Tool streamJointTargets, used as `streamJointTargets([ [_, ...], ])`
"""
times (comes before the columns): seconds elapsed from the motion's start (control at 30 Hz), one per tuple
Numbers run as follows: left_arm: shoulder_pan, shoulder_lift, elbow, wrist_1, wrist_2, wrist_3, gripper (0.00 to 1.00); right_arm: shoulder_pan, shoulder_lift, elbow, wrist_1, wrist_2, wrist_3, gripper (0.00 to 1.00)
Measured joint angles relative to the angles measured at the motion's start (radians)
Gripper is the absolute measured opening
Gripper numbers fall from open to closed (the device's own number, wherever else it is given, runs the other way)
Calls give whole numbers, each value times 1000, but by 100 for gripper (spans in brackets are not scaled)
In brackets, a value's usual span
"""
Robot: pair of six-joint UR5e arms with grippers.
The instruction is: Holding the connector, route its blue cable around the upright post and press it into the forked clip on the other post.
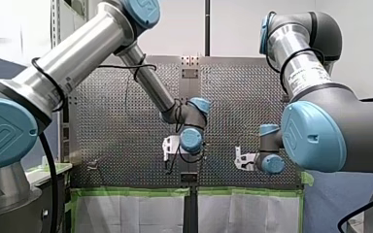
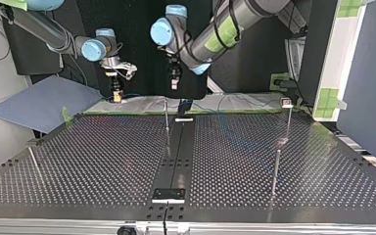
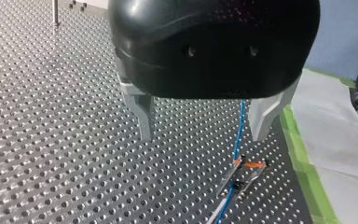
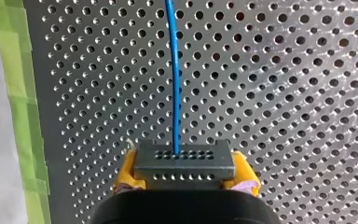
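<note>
Robotics lab: perforated metal table (image 2: 103, 156) edged with green tape (image 1: 126, 192), slotted metal rail (image 1: 55, 19) upper left of front view.

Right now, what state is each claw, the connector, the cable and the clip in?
Right claw, shut on the connector.
Left claw, open, holding nothing.
Connector, gripped, cable end plugged into it.
Blue cable, runs ahead from the connector over the table.
Forked clip, atop its post, has the blue cable running through it.
</note>
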Motion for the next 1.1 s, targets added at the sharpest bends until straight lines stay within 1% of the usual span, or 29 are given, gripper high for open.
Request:
streamJointTargets([
  [0.1, 0, 33, -33, -33, 5, -32, 100, -1, 0, 0, -1, 0, 3, 0],
  [0.23, 4, 72, -72, -71, 24, -70, 100, -2, 0, 0, -3, -1, 6, 0],
  [0.53, 13, 147, -146, -144, 35, -141, 100, -1, 0, 0, -5, -10, 13, 0],
  [0.6, 13, 161, -161, -150, 35, -156, 100, -1, 0, 0, -5, -10, 13, 0],
  [0.7, 11, 188, -188, -141, 39, -182, 100, 1, 0, 0, -4, -11, 14, 0],
  [0.93, 11, 252, -252, -83, 72, -246, 100, 4, 0, 0, -6, -11, 15, 0],
  [1.1, 13, 293, -293, -43, 87, -287, 100, 7, 0, 0, -6, -11, 15, 0],
])
